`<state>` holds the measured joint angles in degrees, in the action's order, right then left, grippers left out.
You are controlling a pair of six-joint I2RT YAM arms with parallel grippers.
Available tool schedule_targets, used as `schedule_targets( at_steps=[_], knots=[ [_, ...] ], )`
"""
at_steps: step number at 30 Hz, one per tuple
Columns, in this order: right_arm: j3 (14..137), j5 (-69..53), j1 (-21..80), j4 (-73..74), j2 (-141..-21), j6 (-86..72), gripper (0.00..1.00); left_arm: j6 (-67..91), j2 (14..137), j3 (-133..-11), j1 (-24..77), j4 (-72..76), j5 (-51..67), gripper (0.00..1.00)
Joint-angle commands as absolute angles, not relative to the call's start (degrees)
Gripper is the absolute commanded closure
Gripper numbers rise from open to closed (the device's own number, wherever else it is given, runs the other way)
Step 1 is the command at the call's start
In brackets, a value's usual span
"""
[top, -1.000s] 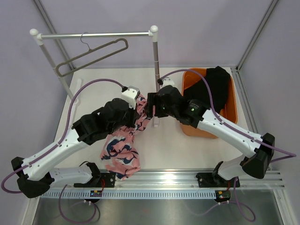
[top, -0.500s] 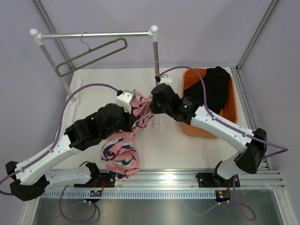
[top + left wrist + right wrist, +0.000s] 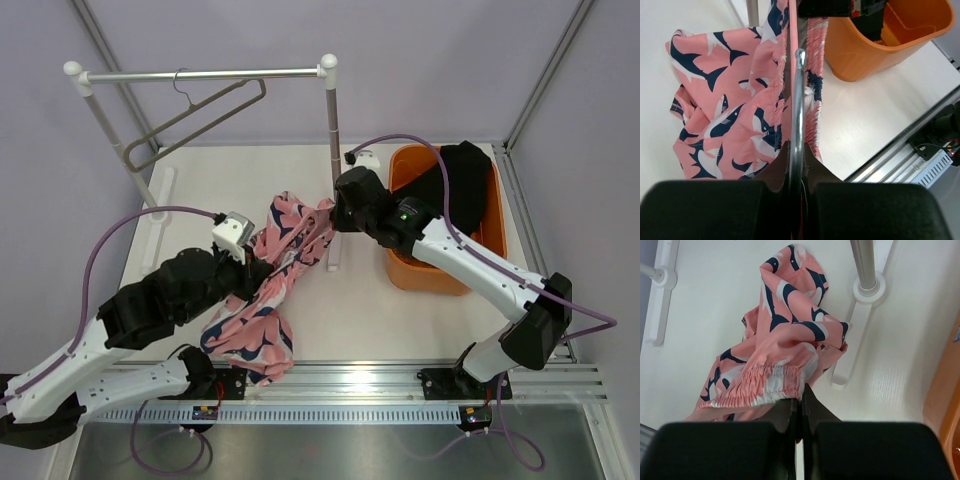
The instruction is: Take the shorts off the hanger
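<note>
The pink shorts (image 3: pixel 270 300) with navy sharks are pulled taut between my two grippers above the table. Their lower part droops toward the near edge. My left gripper (image 3: pixel 258 268) is shut on the hanger's thin silvery hook (image 3: pixel 798 100), which ends in a small ball. The shorts (image 3: pixel 730 110) hang along both sides of the hanger. My right gripper (image 3: pixel 335 215) is shut on the gathered waistband (image 3: pixel 765 385) of the shorts (image 3: pixel 790 325), just beside the rack post. In the top view the cloth hides the hanger's bar.
A clothes rack (image 3: pixel 200 74) stands at the back with an empty grey hanger (image 3: pixel 190 115). Its right post (image 3: pixel 333 150) and white foot (image 3: pixel 867 287) are close to my right gripper. An orange bin (image 3: pixel 400 160) holding a black garment (image 3: pixel 460 190) is on the right.
My right gripper has shut on the waistband and shifted a little toward the back. The left arm has drawn back to the left and nearer, stretching the shorts out.
</note>
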<state>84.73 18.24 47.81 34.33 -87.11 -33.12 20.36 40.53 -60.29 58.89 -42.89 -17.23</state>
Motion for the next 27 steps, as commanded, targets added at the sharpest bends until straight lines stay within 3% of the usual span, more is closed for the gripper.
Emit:
schedule_targets(
  at_steps=[1,9,27],
  knots=[
    [84.1,22.7,44.9,33.5,-86.3,-32.0,1.00,18.7,38.0,-60.4,59.3,-43.0,-13.0,1.00],
    [80.8,16.9,47.3,30.7,-85.7,-32.3,1.00,17.5,37.1,-59.3,59.3,-34.6,-14.0,1.00],
    [84.5,25.0,69.5,39.6,-78.2,-33.1,1.00,12.1,48.5,-59.6,59.2,0.7,-44.4,1.00]
  ],
)
